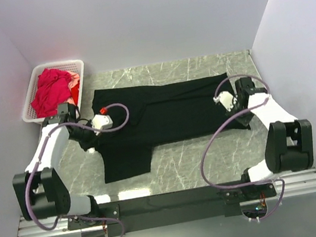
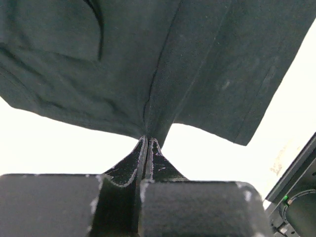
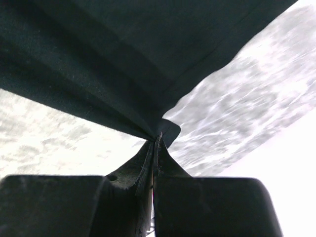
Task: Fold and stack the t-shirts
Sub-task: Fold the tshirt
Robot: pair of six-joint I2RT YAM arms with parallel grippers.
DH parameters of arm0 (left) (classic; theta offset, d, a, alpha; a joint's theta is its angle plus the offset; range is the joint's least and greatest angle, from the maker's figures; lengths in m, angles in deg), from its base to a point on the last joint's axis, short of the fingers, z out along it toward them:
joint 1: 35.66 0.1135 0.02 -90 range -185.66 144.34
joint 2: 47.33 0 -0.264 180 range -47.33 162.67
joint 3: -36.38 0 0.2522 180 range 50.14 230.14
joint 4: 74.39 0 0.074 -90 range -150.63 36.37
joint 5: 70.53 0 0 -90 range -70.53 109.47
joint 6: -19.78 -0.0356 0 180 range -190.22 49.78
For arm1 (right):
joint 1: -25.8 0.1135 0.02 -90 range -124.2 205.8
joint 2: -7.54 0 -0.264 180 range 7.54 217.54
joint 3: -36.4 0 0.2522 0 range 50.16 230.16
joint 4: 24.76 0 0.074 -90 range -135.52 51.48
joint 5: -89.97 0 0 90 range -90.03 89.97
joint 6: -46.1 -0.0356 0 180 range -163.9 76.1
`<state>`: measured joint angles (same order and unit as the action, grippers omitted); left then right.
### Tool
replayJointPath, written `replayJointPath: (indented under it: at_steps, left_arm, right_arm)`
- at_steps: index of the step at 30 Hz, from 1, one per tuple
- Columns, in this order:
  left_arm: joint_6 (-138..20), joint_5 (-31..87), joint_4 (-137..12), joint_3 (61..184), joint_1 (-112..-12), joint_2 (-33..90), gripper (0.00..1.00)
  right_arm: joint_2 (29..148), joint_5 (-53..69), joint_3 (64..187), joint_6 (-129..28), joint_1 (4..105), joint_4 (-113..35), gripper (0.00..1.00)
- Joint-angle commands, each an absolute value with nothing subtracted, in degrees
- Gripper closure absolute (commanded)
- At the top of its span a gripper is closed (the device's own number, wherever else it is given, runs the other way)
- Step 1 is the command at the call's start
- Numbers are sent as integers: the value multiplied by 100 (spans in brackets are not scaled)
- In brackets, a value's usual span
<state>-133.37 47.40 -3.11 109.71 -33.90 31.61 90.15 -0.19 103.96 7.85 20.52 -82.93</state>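
Left gripper (image 2: 148,140): fingers pressed flat together, pinching a bunched edge of the black shirt (image 1: 169,113), and the cloth fans out from the tips. Right gripper (image 3: 157,137): also clamped tight, on a hem corner at the shirt's right end.

The shirt is spread across the middle of the marble table (image 1: 200,154), long side running left-right, with one flap reaching toward the near edge on the left.

In the overhead view both sets of fingertips are hidden under the wrists and cables, so the grips only read from the wrist views. The left wrist background is blown out white, and the marble in the right wrist view is blurred.

A red shirt (image 1: 51,90) is heaped in the white basket (image 1: 30,105) at the far-left corner, with a pink one (image 1: 72,79) mostly buried under it. The basket sits just beside the black shirt's far-left corner.

Bare marble shows on the near side right of the flap, plus a strip between the shirt and the back wall. The side walls are near both arms.
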Motion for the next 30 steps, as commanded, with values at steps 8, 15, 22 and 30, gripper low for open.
replayJointPath:
  at_steps: [8, 15, 22, 30]
  left_arm:
    - [-12867, 5182, -455, 12676, -3215, 4328, 99]
    - [-12313, 5235, -1026, 13521, -3188, 5391, 99]
    - [-11873, 5050, -1623, 14040, -3180, 6445, 99]
    - [-11373, 4944, -1888, 14261, -3153, 6755, 57]
  right_arm:
    - [10157, -56, 12222, 831, 1982, -8625, 100]
    - [11474, -117, 13600, 682, 1991, -8660, 100]
    - [12539, -328, 14402, 453, 2096, -8450, 100]
    - [12761, -601, 14675, 58, 2202, -8159, 46]
